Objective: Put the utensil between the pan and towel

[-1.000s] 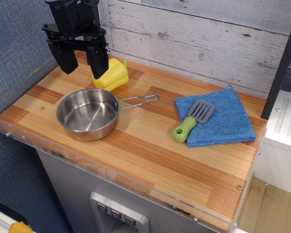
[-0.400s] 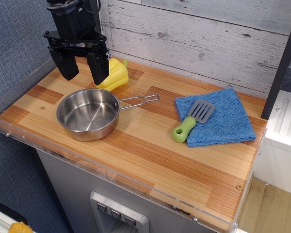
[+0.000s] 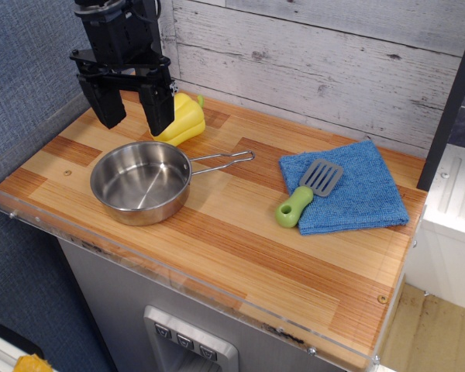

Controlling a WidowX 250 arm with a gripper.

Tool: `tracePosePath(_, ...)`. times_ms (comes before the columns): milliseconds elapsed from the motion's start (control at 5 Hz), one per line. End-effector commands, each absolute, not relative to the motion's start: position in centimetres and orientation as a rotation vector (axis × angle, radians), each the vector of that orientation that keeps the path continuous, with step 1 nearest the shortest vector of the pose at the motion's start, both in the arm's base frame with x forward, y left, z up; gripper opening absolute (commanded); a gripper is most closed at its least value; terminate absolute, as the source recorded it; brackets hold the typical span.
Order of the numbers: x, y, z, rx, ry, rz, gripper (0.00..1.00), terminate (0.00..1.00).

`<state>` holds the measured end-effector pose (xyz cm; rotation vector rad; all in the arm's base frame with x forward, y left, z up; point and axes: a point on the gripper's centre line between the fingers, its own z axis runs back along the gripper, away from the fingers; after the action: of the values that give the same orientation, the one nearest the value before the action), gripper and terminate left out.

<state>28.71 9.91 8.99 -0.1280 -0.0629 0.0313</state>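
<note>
The utensil (image 3: pixel 306 191), a spatula with a grey slotted blade and lime-green handle, lies on the blue towel (image 3: pixel 346 186) at the right, its handle end reaching over the towel's left edge onto the wood. The shiny steel pan (image 3: pixel 139 181) stands at the left, its wire handle pointing right toward the towel. My black gripper (image 3: pixel 134 118) hangs open and empty above the back left of the counter, over the pan's far rim and far from the utensil.
A yellow bell pepper (image 3: pixel 183 118) sits behind the pan, right beside my gripper's right finger. The wooden counter (image 3: pixel 240 240) has a clear acrylic rim along its front. A plank wall stands behind.
My gripper has barely moved between one second ago and now. Since 0.4 s ago nothing has moved.
</note>
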Motion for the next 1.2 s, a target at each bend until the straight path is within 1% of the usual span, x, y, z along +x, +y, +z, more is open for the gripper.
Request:
tracePosePath(0,30.1,3.4,11.7,-0.114,-0.157,-0.092,1.0,0.0)
tracePosePath(200,30.5,0.1,11.8,-0.113,-0.162,-0.138,1.0,0.0)
tracePosePath(400,30.7,-1.4,9.9,-0.129,-0.133,-0.14,1.0,0.0)
tracePosePath(600,30.9,-1.2,6.2,-0.131,-0.085,-0.11,1.0,0.0)
tracePosePath(800,31.4,-1.6,3.5,-0.127,-0.045,-0.113,1.0,0.0)
tracePosePath(1000,32.4,-3.0,2.1,-0.12,-0.027,-0.145,1.0,0.0)
